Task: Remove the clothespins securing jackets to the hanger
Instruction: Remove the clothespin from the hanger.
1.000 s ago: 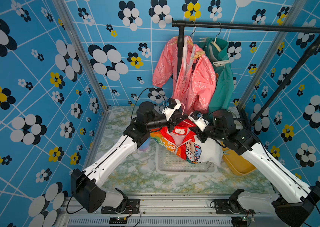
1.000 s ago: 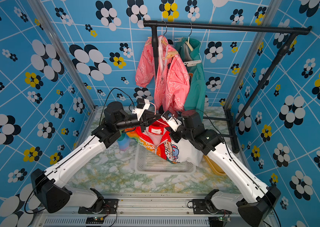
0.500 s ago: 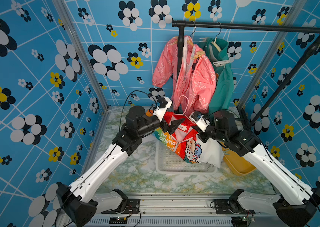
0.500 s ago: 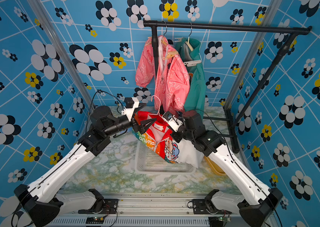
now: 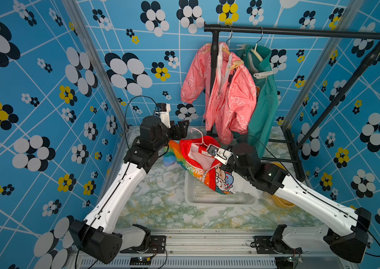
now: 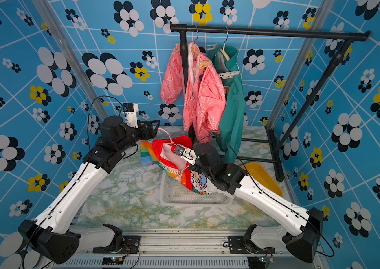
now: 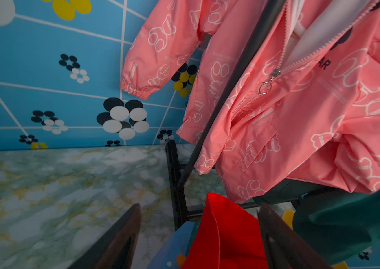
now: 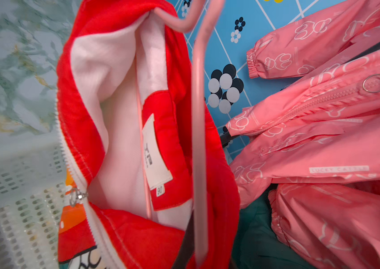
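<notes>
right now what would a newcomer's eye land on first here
The loud blue flower-print walls hit first. Next come the pink jacket and teal jacket hanging from the black rail at the back, with a tan clothespin and a whitish clothespin on their shoulders. In front, the right gripper holds a pink hanger carrying a red-and-white jacket over the white basket, and the left gripper is open beside it.
</notes>
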### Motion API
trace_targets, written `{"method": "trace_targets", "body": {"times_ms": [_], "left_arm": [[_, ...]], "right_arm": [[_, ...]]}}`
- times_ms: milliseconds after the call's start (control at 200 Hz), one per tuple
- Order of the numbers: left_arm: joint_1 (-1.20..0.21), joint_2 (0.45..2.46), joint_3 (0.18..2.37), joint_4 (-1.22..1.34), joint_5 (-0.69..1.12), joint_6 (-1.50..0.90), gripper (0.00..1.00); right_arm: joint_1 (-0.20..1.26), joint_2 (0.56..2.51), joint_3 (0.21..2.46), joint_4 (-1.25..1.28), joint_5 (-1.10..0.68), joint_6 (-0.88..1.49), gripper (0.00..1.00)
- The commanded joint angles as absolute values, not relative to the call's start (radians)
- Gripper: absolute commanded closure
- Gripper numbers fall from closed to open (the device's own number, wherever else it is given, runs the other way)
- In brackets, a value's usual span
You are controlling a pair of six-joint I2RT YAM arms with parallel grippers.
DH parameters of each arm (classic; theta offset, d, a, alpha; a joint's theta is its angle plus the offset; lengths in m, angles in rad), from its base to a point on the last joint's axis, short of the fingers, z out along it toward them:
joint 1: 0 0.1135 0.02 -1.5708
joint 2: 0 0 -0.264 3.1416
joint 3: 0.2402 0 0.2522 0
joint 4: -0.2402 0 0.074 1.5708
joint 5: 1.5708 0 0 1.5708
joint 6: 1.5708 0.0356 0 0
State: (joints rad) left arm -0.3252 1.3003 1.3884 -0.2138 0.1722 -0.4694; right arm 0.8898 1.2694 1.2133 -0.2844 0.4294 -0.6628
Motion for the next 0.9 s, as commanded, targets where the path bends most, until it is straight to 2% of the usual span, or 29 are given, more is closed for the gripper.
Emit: {"method": "trace_targets", "body": {"times_ms": [0,40,390,615,894], "left_arm": [[-0.256,1.278,1.354,-0.194,0.307,-0.695,0.26],[-0.238,1.272,1.344,-0.197,0.334,-0.72,0.29],[-0.144,1.308,1.336,-0.275,0.584,-0.985,0.27],[-0.142,1.334,1.315,-0.423,0.575,-0.999,0.26],[-0.143,1.404,1.32,-0.391,0.583,-1.043,0.3]], "right_arm": [[0.896,1.256,1.175,-0.081,0.572,-0.739,1.0],[0.897,1.259,1.165,-0.06,0.584,-0.751,1.0],[0.928,1.323,1.104,0.098,0.694,-0.886,1.0],[0.934,1.302,1.063,0.161,0.711,-0.917,1.0],[0.956,1.311,1.049,0.164,0.717,-0.92,1.0]]}}
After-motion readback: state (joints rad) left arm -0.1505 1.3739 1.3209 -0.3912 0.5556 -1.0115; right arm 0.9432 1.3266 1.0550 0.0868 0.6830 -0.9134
